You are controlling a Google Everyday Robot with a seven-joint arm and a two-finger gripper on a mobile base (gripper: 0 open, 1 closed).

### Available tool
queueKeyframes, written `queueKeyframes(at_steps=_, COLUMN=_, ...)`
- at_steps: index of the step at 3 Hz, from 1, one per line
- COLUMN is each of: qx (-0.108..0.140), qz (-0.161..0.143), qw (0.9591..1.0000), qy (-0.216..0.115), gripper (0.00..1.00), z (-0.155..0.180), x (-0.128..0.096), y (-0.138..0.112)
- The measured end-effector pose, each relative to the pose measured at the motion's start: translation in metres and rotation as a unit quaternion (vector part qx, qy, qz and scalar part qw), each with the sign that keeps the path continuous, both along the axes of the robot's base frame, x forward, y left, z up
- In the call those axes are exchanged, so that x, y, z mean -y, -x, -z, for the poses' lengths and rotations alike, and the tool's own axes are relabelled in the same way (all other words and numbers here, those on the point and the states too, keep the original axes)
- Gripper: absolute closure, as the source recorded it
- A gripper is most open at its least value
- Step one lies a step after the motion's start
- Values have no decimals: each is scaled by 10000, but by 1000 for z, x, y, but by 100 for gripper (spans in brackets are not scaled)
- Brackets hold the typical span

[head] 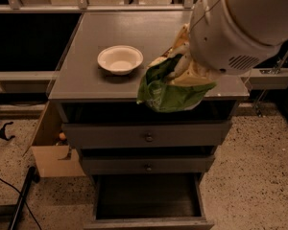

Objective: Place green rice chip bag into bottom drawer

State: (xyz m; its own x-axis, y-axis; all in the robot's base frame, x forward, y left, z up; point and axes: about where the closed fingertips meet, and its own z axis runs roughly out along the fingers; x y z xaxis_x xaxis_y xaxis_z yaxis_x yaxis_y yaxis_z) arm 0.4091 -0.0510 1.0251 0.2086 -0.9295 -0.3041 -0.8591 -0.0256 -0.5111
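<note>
Lab-like workroom: speckled floor (259, 176), loose cable (9, 188), grey cabinet (110, 37).
</note>
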Motion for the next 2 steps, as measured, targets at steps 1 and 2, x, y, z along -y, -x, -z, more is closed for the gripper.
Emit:
queueKeyframes(at_steps=1, qx=-34, qz=9, qw=10000, qy=-14, gripper=100, z=17, x=-6, y=0)
queueKeyframes(at_steps=2, qx=-136, qz=93, qw=9996, qy=-213, gripper=100, z=55, x=-7, y=-1)
